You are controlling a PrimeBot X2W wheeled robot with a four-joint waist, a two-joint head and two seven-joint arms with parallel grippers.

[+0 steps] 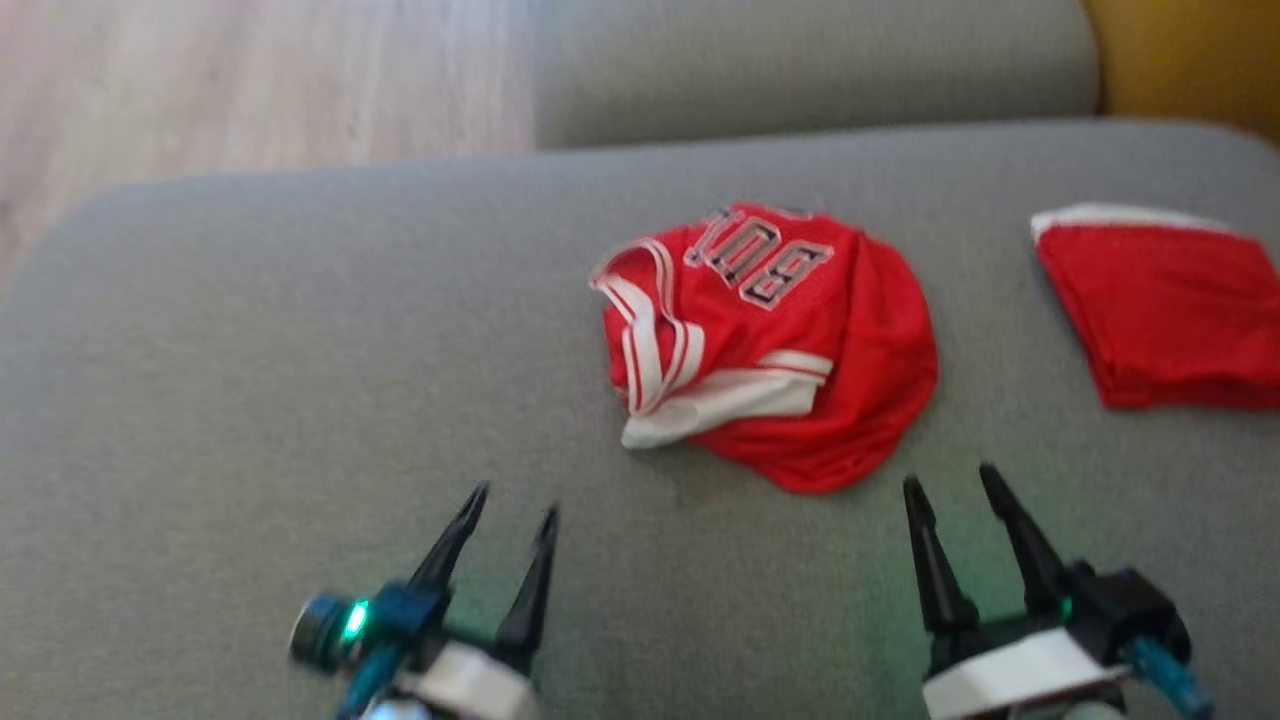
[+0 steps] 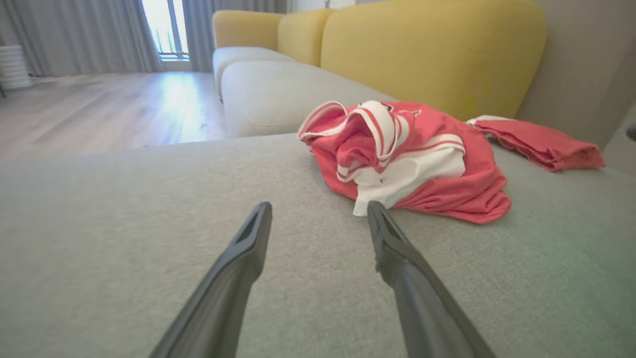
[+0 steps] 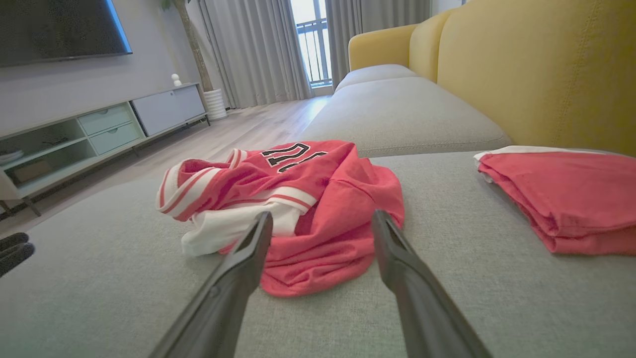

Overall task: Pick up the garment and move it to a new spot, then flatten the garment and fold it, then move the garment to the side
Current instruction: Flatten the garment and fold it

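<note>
On grey sofa (image 1: 300, 330), crumpled red garment (image 1: 790, 340)

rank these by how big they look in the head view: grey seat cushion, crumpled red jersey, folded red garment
1. grey seat cushion
2. crumpled red jersey
3. folded red garment, though the frame edge cuts it off, so its full size is unsure

This is a home living room: a long sofa (image 3: 407, 114) with grey seat cushions and yellow back cushions (image 3: 536, 74) stands on a pale wooden floor (image 2: 109, 109); a dark television (image 3: 59, 30) hangs on the wall above a low cabinet (image 3: 104, 127) with drawers and open shelves. Full-length grey curtains (image 3: 253, 49) frame a tall bright window (image 3: 310, 44); a white ribbed planter (image 3: 216, 103) sits beside them.
</note>
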